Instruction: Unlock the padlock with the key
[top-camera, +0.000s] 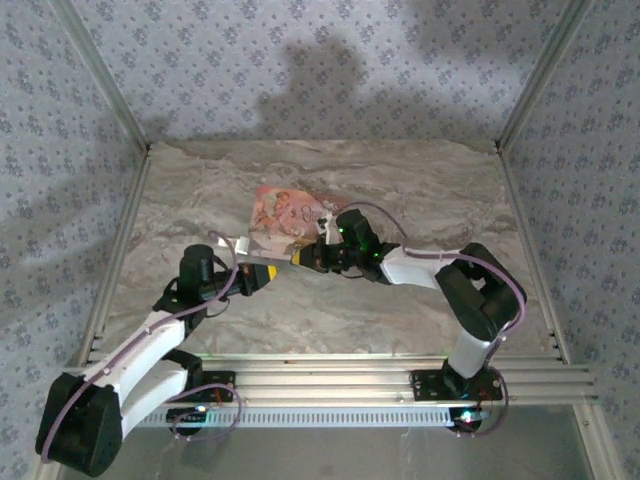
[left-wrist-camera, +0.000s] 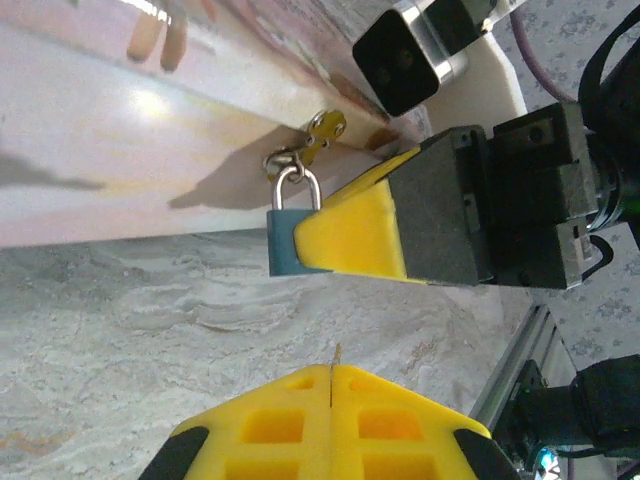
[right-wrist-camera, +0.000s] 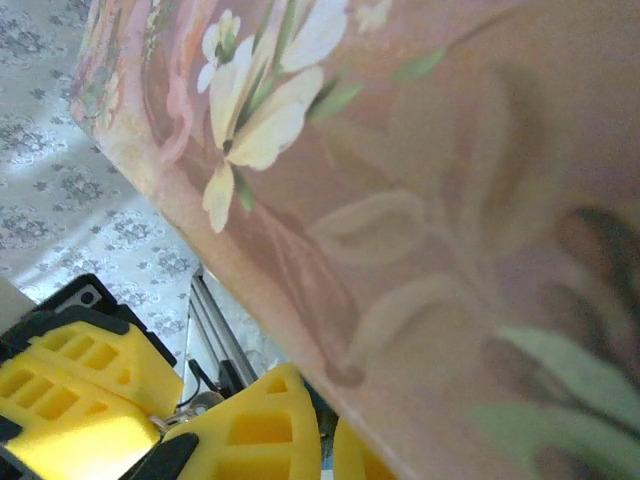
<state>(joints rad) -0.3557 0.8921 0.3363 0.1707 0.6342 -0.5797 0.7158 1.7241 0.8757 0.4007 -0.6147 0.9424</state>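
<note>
The padlock (left-wrist-camera: 284, 242) is a small blue body with a metal loop, and that loop hooks through the brass clasp on the box. My right gripper (top-camera: 298, 259) is shut on it, one yellow finger (left-wrist-camera: 352, 232) flat against its side. In the right wrist view a teal strip of the padlock (right-wrist-camera: 326, 420) shows between the yellow fingers. My left gripper (left-wrist-camera: 331, 372) is shut on the key (left-wrist-camera: 336, 353), a thin metal sliver poking out of the tips. The key points toward the padlock with a gap of bare table between them. Both grippers meet at mid-table, the left gripper (top-camera: 268, 272) just left of the right.
The flat pink flower-printed box (top-camera: 285, 214) lies right behind the grippers, and its edge (left-wrist-camera: 150, 180) runs just above the padlock. The box (right-wrist-camera: 420, 200) lies close in front of the right wrist camera. The marble table (top-camera: 400, 190) is bounded by metal rails and patterned walls.
</note>
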